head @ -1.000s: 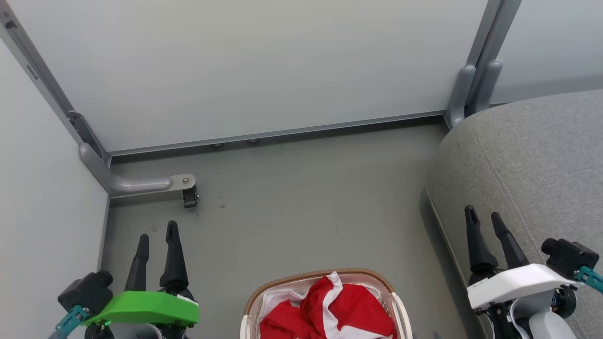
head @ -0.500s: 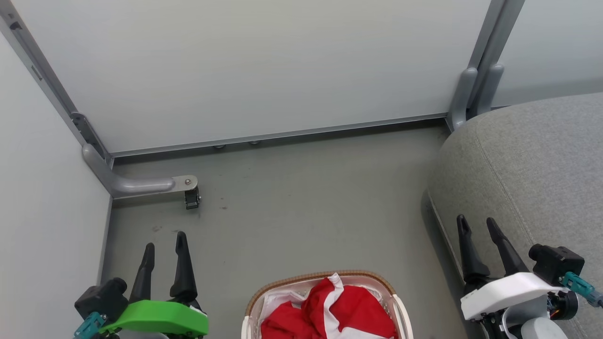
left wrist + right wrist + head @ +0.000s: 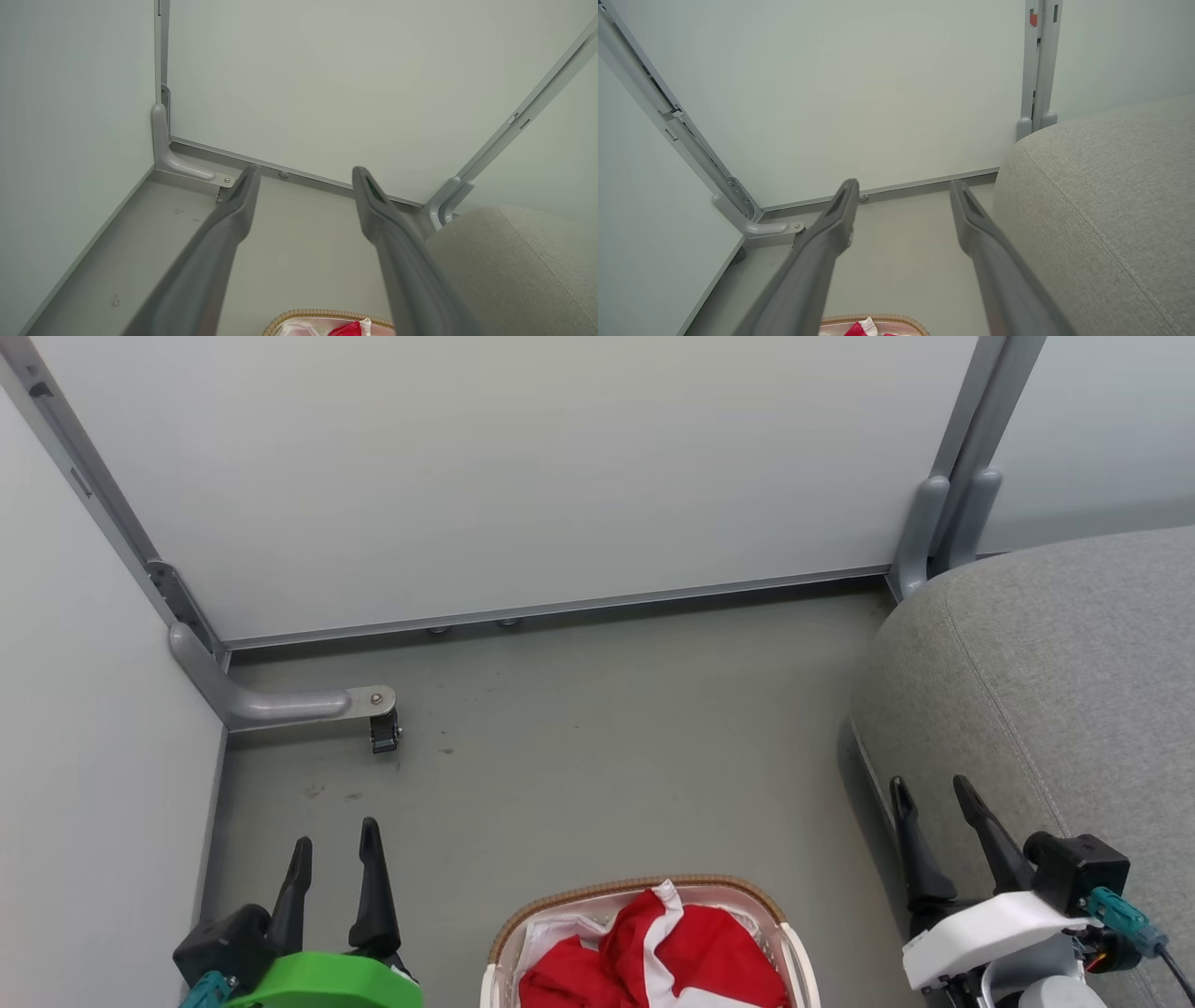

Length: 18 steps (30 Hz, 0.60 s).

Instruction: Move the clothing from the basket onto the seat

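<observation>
Crumpled red clothing (image 3: 719, 943) fills the oval woven-rimmed basket (image 3: 635, 881) near the rounded fabric seat (image 3: 1055, 663); left gripper (image 3: 336, 834) and right gripper (image 3: 930, 784) hold jaws apart.

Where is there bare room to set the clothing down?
The seat is bare grey fabric beyond the right gripper. The floor between the basket, the wall panel and the bracket is open too. Crowded: the basket itself, heaped with clothing.
</observation>
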Tool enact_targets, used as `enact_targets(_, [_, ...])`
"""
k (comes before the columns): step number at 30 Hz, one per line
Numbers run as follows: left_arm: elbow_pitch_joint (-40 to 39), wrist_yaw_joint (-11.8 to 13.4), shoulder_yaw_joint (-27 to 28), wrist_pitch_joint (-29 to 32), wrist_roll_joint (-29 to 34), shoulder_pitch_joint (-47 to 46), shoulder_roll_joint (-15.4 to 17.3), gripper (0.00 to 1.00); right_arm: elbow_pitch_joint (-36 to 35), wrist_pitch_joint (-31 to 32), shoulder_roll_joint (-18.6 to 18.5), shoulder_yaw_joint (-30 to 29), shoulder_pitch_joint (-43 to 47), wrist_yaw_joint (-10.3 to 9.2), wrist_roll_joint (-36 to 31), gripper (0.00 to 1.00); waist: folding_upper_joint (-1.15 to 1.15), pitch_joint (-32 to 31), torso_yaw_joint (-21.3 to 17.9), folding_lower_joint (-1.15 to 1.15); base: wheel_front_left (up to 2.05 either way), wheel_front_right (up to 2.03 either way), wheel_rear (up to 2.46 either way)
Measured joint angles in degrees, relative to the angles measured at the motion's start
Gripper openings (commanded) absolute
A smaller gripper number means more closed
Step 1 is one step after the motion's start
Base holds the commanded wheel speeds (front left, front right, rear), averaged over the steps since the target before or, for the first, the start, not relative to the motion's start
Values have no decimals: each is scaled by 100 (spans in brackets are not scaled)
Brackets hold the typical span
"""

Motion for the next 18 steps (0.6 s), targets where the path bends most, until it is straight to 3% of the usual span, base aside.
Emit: enact_targets(18, [211, 49, -48, -194, 572, 23, 5, 100, 67, -188, -8, 75, 3, 0, -737, 100, 0, 21, 18, 0, 0, 0, 0])
